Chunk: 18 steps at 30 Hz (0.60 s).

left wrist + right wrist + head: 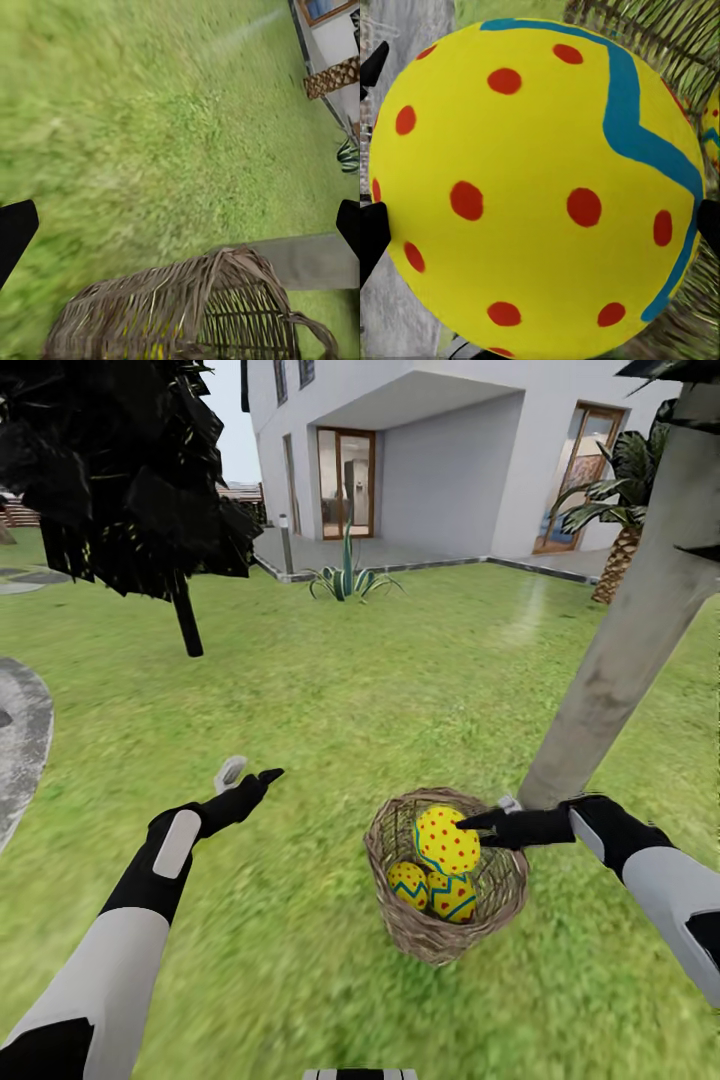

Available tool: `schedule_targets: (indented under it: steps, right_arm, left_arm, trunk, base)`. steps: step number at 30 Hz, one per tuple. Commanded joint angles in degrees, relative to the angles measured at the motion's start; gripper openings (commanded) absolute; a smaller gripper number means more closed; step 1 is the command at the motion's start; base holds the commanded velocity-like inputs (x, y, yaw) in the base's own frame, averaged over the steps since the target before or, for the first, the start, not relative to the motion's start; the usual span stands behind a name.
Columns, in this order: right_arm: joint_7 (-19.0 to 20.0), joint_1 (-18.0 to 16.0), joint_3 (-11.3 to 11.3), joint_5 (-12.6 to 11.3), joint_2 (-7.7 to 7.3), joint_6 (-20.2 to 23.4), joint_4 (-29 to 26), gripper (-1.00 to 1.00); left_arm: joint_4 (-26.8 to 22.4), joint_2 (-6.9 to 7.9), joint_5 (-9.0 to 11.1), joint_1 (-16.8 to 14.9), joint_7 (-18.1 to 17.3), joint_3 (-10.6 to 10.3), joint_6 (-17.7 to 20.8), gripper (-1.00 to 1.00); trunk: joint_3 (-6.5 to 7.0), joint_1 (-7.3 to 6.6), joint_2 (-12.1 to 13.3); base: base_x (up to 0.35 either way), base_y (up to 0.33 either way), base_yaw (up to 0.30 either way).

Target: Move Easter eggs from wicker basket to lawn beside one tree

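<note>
The wicker basket point(440, 935) stands on the lawn point(330, 700) at the foot of the pale tree trunk point(630, 630). Two Easter eggs lie in it; the third is held above them. My right gripper point(478, 822) reaches over the rim, closed on the third egg, its black fingertips point(373, 236) at either side. My left gripper point(250, 773) hangs open and empty above the grass, left of the basket point(187, 315); the trunk point(307, 259) lies beyond it.
A black-leaved tree with a thin dark trunk point(187, 622) stands far left. The grey patio edge point(20, 730) is at the left. A spiky plant point(345, 575), a palm point(620, 555) and the white house point(450, 450) stand at the back.
</note>
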Motion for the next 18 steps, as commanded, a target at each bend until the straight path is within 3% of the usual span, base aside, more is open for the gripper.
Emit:
schedule_targets:
  steps: [1, 4, 8, 12, 14, 18]
  right_arm:
    - [1.74, 0.88, 0.42, -0.52, -0.11, -0.03, -0.16, -1.00]
    - [9.67, 2.58, 0.38, -0.58, -2.03, -8.01, -0.07, -1.00]
    - [10.31, 3.97, 0.22, -0.98, -2.26, -15.80, 0.50, -1.00]
    - [10.42, 4.11, -0.02, -1.09, -2.62, -17.04, 0.44, -1.00]
    - [10.55, 4.11, -0.32, -1.34, -3.97, -17.11, 0.49, -1.00]
    - [10.07, 4.23, -4.44, -1.96, -4.67, -17.12, 1.30, -1.00]
  left_arm:
    - [0.00, -0.03, 0.01, -0.03, -0.14, 0.11, 0.37, 1.00]
    - [0.01, -0.11, 0.03, -0.03, -0.48, 0.15, 0.29, 1.00]
    - [-0.08, -0.03, 0.35, -0.03, -0.72, 0.24, 0.28, 1.00]
    - [-0.04, -0.10, 0.17, -0.03, -0.69, 0.12, 0.21, 1.00]
    - [-0.01, -0.11, 0.06, -0.03, -0.65, 0.13, 0.20, 1.00]
    - [0.00, -0.90, 0.03, -0.03, -0.64, 0.08, 0.24, 1.00]
  trunk:
    - [0.14, -0.27, 0.39]
    - [0.68, -0.93, 1.60]
    - [0.68, -0.93, 1.60]
    - [0.87, -0.93, 1.60]
    - [1.02, -0.93, 1.60]
    - [1.32, -0.93, 1.60]
  base:
    - [-0.187, 0.041, 0.000]
    - [-0.032, 0.007, 0.000]
    - [-0.001, 0.000, 0.000]
    - [0.000, 0.000, -0.107]
    - [0.000, 0.000, -0.197]
    - [0.000, 0.000, -0.206]
